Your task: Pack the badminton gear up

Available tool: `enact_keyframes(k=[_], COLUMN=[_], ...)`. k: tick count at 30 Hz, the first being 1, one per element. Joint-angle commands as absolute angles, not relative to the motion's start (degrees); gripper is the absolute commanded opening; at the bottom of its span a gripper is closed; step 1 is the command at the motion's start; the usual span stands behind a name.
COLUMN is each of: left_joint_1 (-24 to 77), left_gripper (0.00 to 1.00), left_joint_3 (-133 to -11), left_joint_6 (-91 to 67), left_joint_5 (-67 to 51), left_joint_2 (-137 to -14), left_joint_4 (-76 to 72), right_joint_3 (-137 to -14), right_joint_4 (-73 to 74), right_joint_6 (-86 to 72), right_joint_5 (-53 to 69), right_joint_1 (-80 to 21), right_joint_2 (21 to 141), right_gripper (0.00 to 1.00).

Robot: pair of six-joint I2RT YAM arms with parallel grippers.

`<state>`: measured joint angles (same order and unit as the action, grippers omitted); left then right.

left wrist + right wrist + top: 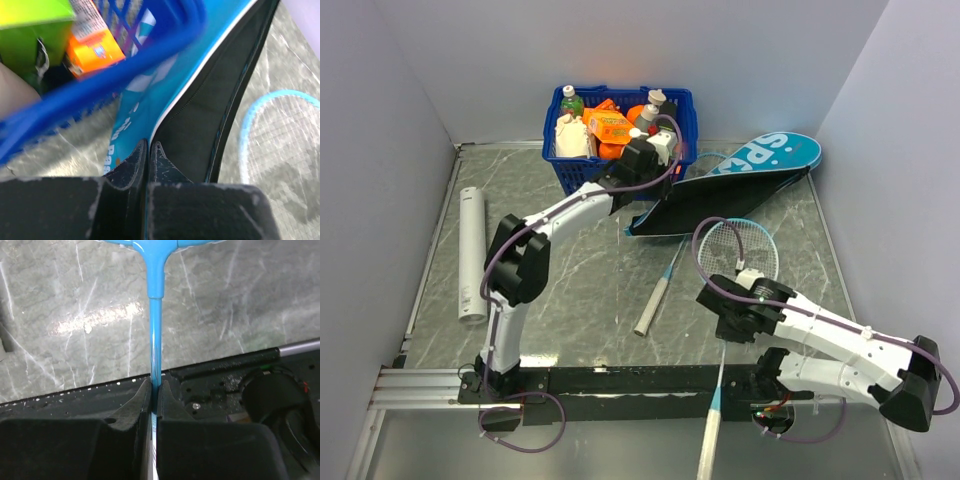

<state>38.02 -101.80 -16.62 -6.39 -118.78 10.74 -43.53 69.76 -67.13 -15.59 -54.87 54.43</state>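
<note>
The teal case lies at the back right, its mouth held open so the black lining shows. My left gripper is shut on the case's upper edge beside the basket; in the left wrist view the fingers pinch the teal fabric. One racket's head lies in front of the case. My right gripper is shut on its pale blue shaft, and its handle reaches over the near rail. A second racket's white handle sticks out from under the case. The long white tube lies at the left.
A blue plastic basket of bottles and orange packs stands at the back, touching the case; its rim crosses the left wrist view. A black rail runs along the near edge. Grey walls close in both sides.
</note>
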Motion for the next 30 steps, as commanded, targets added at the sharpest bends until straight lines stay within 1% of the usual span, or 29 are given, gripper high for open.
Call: enact_keyframes(k=[1, 6, 11, 15, 16, 19, 27, 30], left_joint_1=[37.4, 37.2, 37.2, 37.3, 37.4, 37.4, 39.9, 41.3], left_gripper=[0.01, 0.01, 0.01, 0.01, 0.01, 0.01, 0.01, 0.01], left_joint_3=[-108.3, -107.6, -101.2, -92.6, -88.3, -82.6, -71.8, -70.9], left_joint_6=[-15.3, -15.7, -17.3, -19.2, -19.7, -20.6, -22.3, -21.7], left_joint_5=[-4.8, -5.4, -7.1, -8.3, -8.2, -8.7, -7.4, -6.3], left_joint_2=[-121.2, -122.3, -119.0, -113.1, -111.6, -106.9, -97.5, -96.1], left_joint_4=[9.8, 8.8, 5.5, 0.7, 0.4, -2.8, -4.8, -4.2], right_joint_3=[-48.0, -50.4, -52.8, -53.5, -53.5, -53.0, -51.2, -51.2], right_joint_4=[78.4, 83.8, 83.0, 77.6, 75.3, 69.2, 58.0, 56.2], right_joint_6=[-73.6, -77.2, -76.2, -73.0, -72.1, -67.9, -58.3, -57.5], right_joint_5=[-18.6, -19.7, -21.0, -21.0, -20.8, -19.0, -15.2, -14.0], right_joint_1=[-57.3, -59.0, -59.0, -58.4, -58.0, -55.6, -47.8, -47.7], right_joint_2=[51.1, 47.6, 50.6, 54.4, 56.1, 58.4, 63.4, 64.3], right_gripper=[0.00, 0.00, 0.00, 0.00, 0.00, 0.00, 0.00, 0.00])
